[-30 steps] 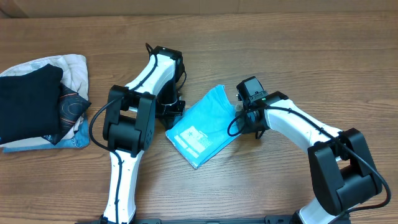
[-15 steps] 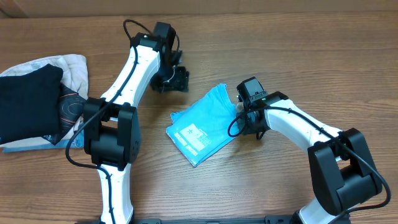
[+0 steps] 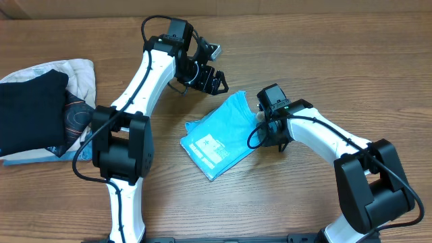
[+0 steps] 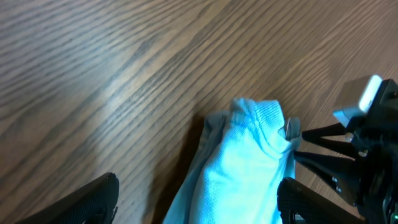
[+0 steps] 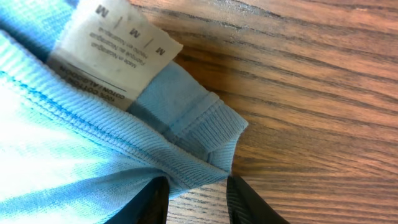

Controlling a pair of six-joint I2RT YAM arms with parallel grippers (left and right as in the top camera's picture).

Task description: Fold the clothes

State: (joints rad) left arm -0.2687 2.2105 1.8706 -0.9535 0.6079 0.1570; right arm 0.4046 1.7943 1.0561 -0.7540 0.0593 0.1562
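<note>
T-shirt: lying folded in the middle of the table, long axis running near-left to far-right.
Left gripper: hovering just beyond the far corner — jaws gaping, holding nothing.
Right gripper: nearer — fingers flanking the collar; cannot tell whether it is gripping.

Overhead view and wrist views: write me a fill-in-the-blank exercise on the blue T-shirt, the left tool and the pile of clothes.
1. The size label sewn into the blue T-shirt shows the letter ____.
2. The left tool hangs clear of the T-shirt with its jaws ____.
3. The top garment of the pile lying apart from the T-shirt is ____ in colour.

Missing words: M; open; black.
</note>
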